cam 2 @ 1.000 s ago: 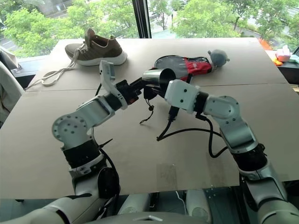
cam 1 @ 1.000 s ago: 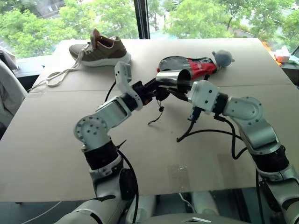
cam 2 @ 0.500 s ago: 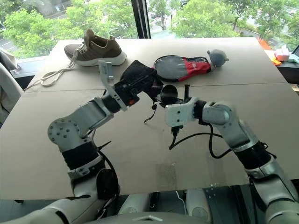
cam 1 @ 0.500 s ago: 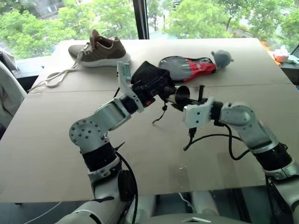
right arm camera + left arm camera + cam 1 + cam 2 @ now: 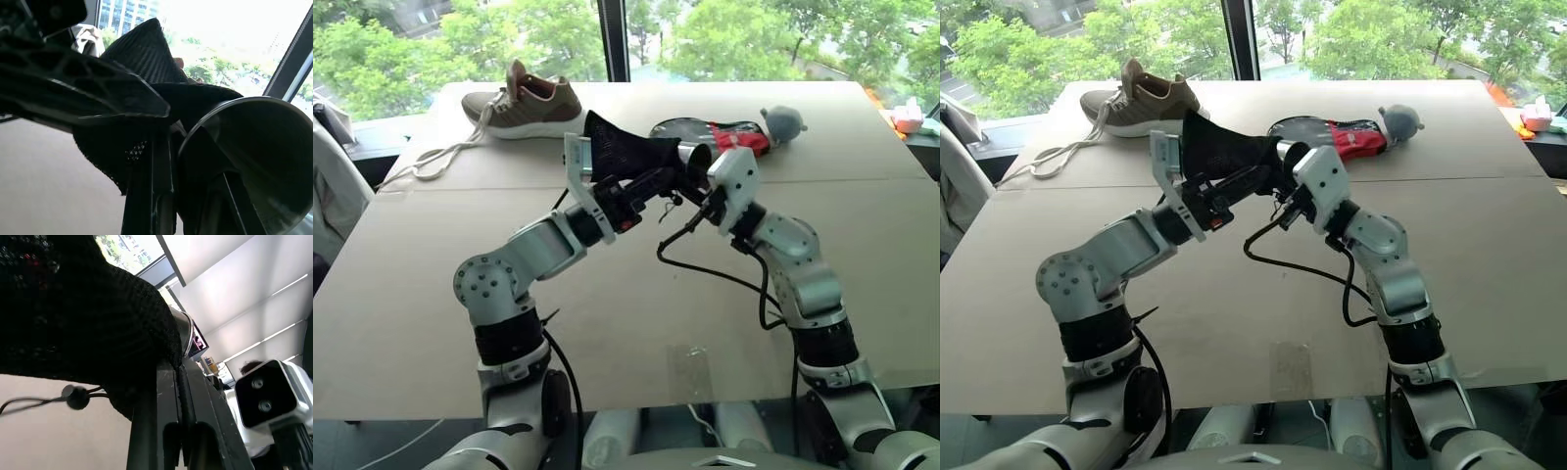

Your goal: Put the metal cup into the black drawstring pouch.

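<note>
**Cup meets pouch above the table**

The left gripper [image 5: 651,181] pinches the black pouch [image 5: 625,152], held aloft. The right gripper [image 5: 702,196] is clamped on the metal cup [image 5: 254,156], its far end inside the pouch's mouth (no readable writing anywhere).

Large tan table [image 5: 431,294], seam across its middle, set against a window [image 5: 724,39] with a dark upright mullion [image 5: 614,39]. Daylight; green treetops fill the glass. Pale chair back [image 5: 333,186] beside the table's left edge.
</note>
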`<state>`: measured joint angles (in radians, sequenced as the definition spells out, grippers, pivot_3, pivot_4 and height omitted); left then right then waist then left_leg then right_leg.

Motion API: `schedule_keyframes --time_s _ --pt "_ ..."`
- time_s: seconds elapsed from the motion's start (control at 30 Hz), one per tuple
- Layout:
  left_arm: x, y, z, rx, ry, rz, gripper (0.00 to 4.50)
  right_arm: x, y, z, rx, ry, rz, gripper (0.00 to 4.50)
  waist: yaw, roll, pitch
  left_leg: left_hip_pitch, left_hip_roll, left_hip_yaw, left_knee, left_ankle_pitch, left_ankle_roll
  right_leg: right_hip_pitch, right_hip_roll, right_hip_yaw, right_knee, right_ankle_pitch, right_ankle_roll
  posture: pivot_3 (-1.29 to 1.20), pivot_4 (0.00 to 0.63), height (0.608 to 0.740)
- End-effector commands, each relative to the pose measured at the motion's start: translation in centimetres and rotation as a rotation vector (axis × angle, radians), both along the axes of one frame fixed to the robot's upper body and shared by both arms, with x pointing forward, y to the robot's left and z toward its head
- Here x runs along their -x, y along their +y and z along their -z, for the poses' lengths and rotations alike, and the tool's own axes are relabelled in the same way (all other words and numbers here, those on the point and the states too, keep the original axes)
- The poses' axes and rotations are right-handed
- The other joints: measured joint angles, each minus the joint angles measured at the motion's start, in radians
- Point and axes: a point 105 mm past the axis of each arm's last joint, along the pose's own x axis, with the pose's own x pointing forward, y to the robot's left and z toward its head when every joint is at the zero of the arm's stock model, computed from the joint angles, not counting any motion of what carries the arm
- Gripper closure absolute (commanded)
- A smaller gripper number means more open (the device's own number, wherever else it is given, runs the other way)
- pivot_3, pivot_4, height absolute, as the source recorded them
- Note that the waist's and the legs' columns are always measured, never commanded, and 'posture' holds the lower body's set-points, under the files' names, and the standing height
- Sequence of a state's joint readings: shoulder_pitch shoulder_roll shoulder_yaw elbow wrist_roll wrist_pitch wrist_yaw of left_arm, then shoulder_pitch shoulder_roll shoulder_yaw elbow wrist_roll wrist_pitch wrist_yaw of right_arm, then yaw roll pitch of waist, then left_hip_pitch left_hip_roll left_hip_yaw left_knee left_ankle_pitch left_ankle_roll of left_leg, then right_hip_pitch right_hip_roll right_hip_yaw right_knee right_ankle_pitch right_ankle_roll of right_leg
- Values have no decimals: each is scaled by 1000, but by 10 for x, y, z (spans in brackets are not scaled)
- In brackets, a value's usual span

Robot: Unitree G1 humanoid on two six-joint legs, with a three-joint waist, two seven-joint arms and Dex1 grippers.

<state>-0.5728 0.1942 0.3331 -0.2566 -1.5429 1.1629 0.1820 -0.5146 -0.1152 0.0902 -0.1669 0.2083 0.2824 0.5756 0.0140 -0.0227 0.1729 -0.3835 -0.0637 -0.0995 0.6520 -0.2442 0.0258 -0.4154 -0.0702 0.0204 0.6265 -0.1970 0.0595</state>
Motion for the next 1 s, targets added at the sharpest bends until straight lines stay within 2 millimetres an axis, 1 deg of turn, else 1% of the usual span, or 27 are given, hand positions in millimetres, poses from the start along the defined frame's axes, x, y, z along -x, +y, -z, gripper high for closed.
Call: schedule_keyframes --time_s 0.03,0.17,0.23,0.3,0.37,0.4,0.47,0.53,0.63,0.7,0.73,0.77,0.8,0.87,0.93,0.97,1.0 --pt "9 -6 -8 20 -36 51 4500 -2 -21 -16 -224 90 22 4475 -2 0 0 0 0 0 -1 0 0 0 0 0 0 0 0 0 150 736" --pt "10 -6 -8 37 -33 57 4500 7 -17 -20 -377 215 -106 4475 -4 1 0 0 0 0 -1 0 0 -1 0 0 0 0 0 0 150 736" --pt "11 -7 -8 43 -32 70 4500 13 -12 -21 -388 235 -158 4475 -5 1 0 0 0 0 -2 0 0 -2 0 0 0 0 0 0 150 736" --pt "12 -9 -9 47 -33 85 4500 24 -5 -18 -342 222 -236 4475 -6 1 0 0 0 1 -3 0 0 -2 0 0 0 0 0 0 150 736" --pt "12 -10 -9 36 -39 100 4500 37 2 -6 -173 147 -299 4475 -4 1 0 0 0 1 -3 0 0 -2 0 0 0 0 0 0 150 736" --pt "13 -11 -12 30 -53 115 4500 39 3 4 -64 108 -299 4475 -4 1 0 0 -1 1 -3 0 0 -2 0 0 0 0 0 0 150 736" --pt "17 -12 -18 32 -85 147 4500 36 0 18 68 49 -277 4475 -7 1 0 0 -1 2 -2 0 0 -2 0 1 0 0 0 0 150 736" --pt "21 -13 -26 50 -113 187 4500 29 -6 23 127 0 -241 4475 -15 1 0 0 -1 3 -2 0 0 -1 0 1 0 0 0 0 150 736" --pt "28 -18 -35 66 -154 257 4500 25 -6 30 327 -185 -207 4475 -23 1 0 0 0 3 -2 0 0 -2 1 1 0 0 0 0 150 736" --pt "28 -26 -35 69 -156 294 4500 24 0 35 520 -378 -181 4475 -26 1 0 1 0 3 -2 0 0 -1 1 1 0 0 0 0 150 736" --pt "28 -32 -35 68 -155 311 4500 24 5 40 674 -522 -183 4475 -27 1 0 1 0 4 -2 0 0 -1 1 2 0 0 1 0 150 736" --pt "28 -36 -35 67 -154 322 4500 25 7 45 777 -622 -195 4475 -27 1 0 1 -1 4 -2 0 0 -1 0 2 0 0 1 0 150 736" --pt "28 -40 -34 64 -155 336 4500 22 8 48 853 -697 -187 4475 -27 1 0 1 -1 4 -1 0 0 -2 0 2 0 0 1 0 150 736" --pt "30 -45 -35 67 -160 358 4500 16 7 50 921 -758 -167 4475 -26 1 0 1 -1 4 -2 0 0 -1 1 2 0 0 1 0 150 736" --pt "33 -48 -35 74 -166 381 4500 9 5 49 911 -730 -134 4475 -25 1 0 1 -1 4 -2 1 -1 -2 1 2 0 0 1 0 150 736" --pt "35 -49 -35 77 -168 384 4500 4 5 40 759 -605 -80 4475 -25 0 0 1 0 3 -2 1 -1 -2 1 2 0 0 0 0 150 736" --pt "34 -48 -34 78 -165 376 4500 2 4 35 636 -487 -60 4475 -26 0 0 0 0 3 -2 1 -1 -2 1 2 0 0 0 0 150 736"
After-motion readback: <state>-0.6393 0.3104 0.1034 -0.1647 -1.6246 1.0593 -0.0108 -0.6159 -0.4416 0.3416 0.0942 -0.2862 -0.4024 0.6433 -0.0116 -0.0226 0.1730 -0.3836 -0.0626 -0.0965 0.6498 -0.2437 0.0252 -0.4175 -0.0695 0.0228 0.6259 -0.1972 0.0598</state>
